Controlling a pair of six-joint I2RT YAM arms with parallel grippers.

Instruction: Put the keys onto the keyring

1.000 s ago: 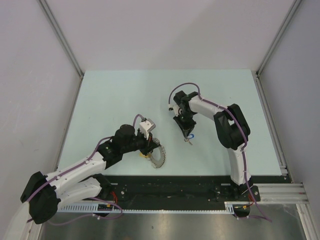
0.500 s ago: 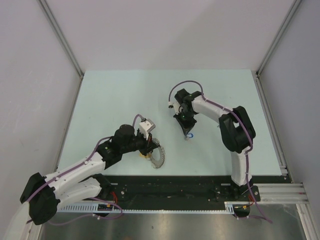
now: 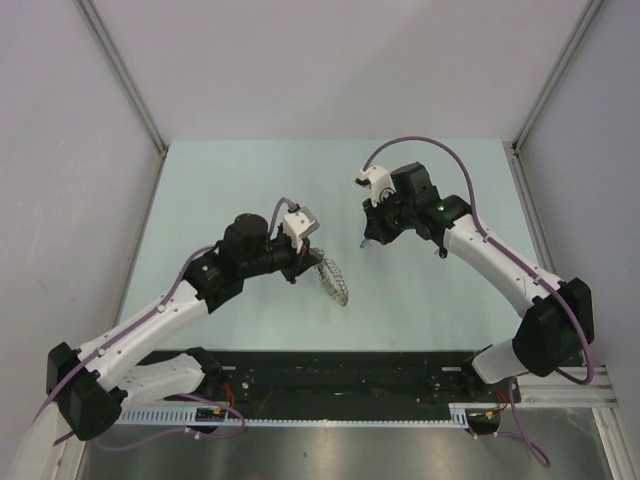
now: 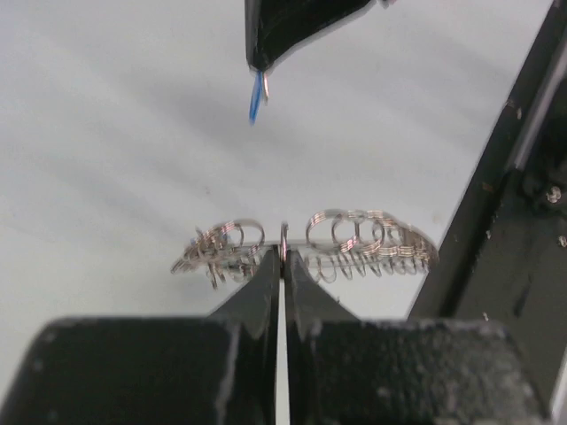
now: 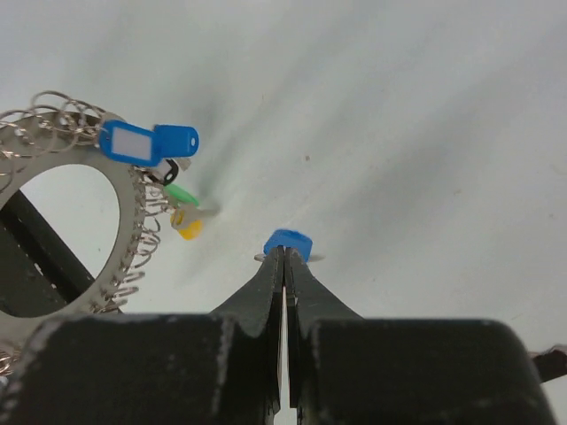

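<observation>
Mostly done I'd say: left hand (image 4: 282,258) is clamped on the keyring (image 4: 363,237) over mid surface (image 3: 220,190) with a few tagged keys (image 5: 149,143) seemingly on it, right hand (image 5: 283,255) pinches another blue key (image 5: 289,241) just right, not threaded yet.

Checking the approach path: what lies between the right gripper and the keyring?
Right wrist view: a green tag and a yellow tag sit by the keyring, toward the right gripper; the rest is bare table.
</observation>
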